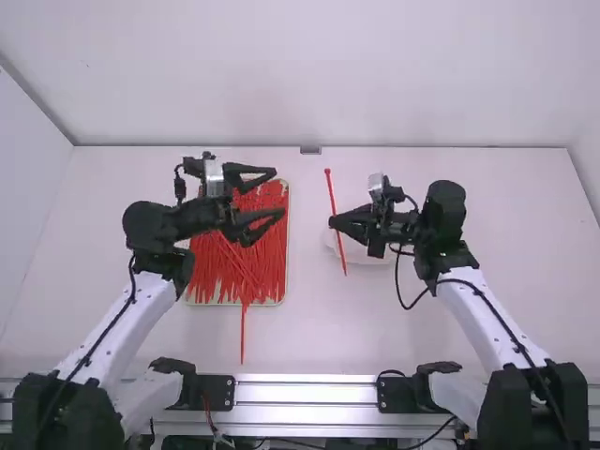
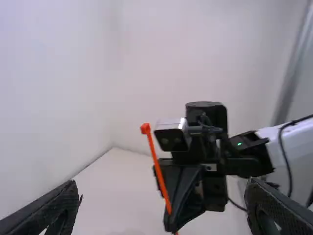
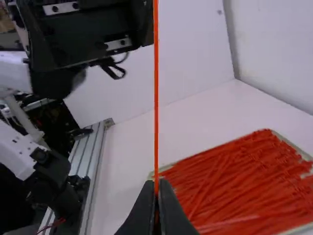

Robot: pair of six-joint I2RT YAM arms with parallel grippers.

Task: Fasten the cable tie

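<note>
Left gripper (image 2: 161,183): fingers (image 2: 49,213) spread wide apart. Right gripper (image 2: 172,223) faces it, pinching a red cable tie (image 2: 155,166) around the tie's middle. Tie stands nearly upright, slightly tilted, head (image 2: 145,128) on top. White table (image 2: 112,196) below, white walls (image 2: 58,73) behind.

i've got the white table (image 1: 469,187) in front of me, with a pale tray (image 1: 286,234) left of the middle. it's heaped with red spare ties (image 1: 246,267), mostly lying lengthwise, a few crossed on top. one loose tie (image 1: 243,333) sticks out past the tray's near rim onto the bare tabletop, pointing at the aluminium rail (image 1: 309,386) along the near edge. right of the tray, well apart from it, there's a small white low thing (image 1: 367,258); i can't tell what it is. a small grey bracket (image 1: 310,149) sits at the far edge, against the plain white back wall (image 1: 300,66).
</note>
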